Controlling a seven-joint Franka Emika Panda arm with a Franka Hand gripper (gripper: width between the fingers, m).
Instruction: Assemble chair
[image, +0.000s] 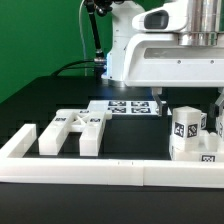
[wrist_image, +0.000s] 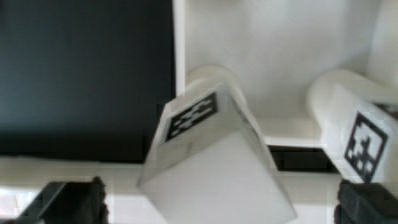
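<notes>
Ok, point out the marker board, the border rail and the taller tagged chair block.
marker board (image: 128, 106): exterior view, tagged top face.
border rail (image: 100, 172): exterior view, front run's top.
taller tagged chair block (image: 186, 128): exterior view, its front tag.

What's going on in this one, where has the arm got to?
The Panda arm is over the exterior view's right side of the table, above a cluster of tagged chair pieces standing just behind the border rail. In the wrist view the gripper is open, with one upright tagged piece between its fingers and not gripped. Other loose chair parts lie toward the exterior view's left, with the marker board behind them.
</notes>
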